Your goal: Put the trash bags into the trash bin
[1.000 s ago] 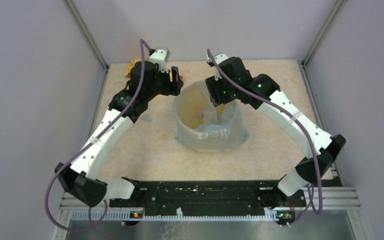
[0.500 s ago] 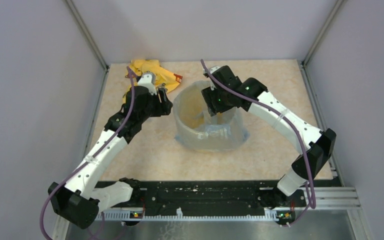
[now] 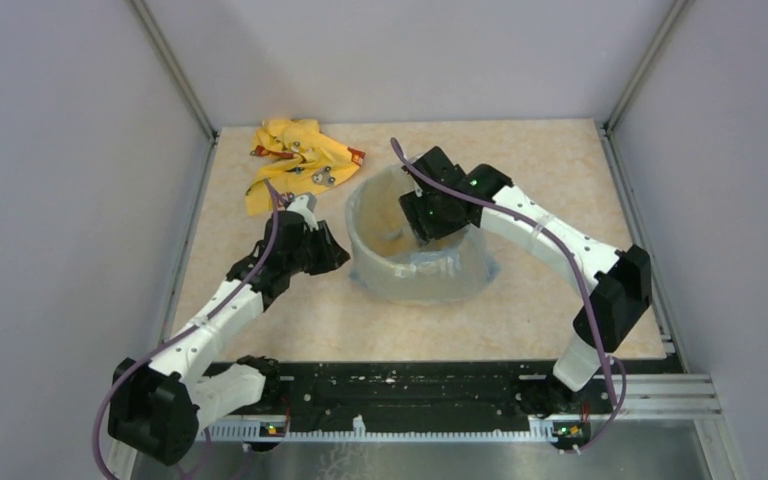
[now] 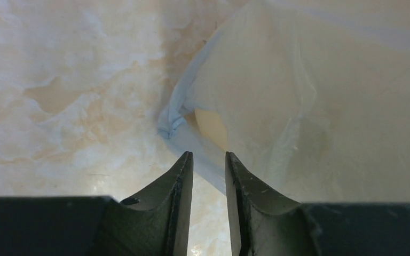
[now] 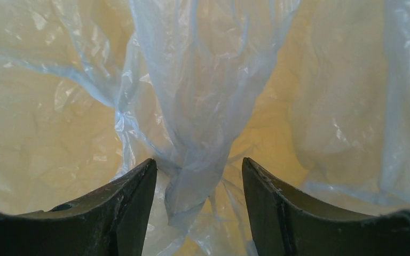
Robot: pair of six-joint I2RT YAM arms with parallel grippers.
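The trash bin point(image 3: 388, 216), a round pale yellow bucket, stands mid-table with the trash bag point(image 3: 430, 282), a pale blue-grey film, draped over its rim and down its outside. My right gripper point(image 3: 422, 228) reaches down inside the bin. In the right wrist view it point(image 5: 199, 162) is open, with a hanging bunch of the bag point(image 5: 203, 106) loose between its fingers and the bin wall point(image 5: 42, 133) behind. My left gripper point(image 3: 332, 258) is low at the bin's left side. It point(image 4: 209, 154) is narrowly open, its tips at the bag's lower edge point(image 4: 172, 125), where a patch of bin point(image 4: 213, 128) shows.
A crumpled yellow cloth point(image 3: 295, 160) with red and grey marks lies at the back left of the beige table point(image 3: 560, 180). Grey walls enclose the table on three sides. The arm bases sit on a black rail point(image 3: 410, 385) at the near edge.
My left arm has pulled back from the rear-left corner and come down beside the bin's left base, uncovering the yellow cloth. My right gripper has sunk lower into the bin.
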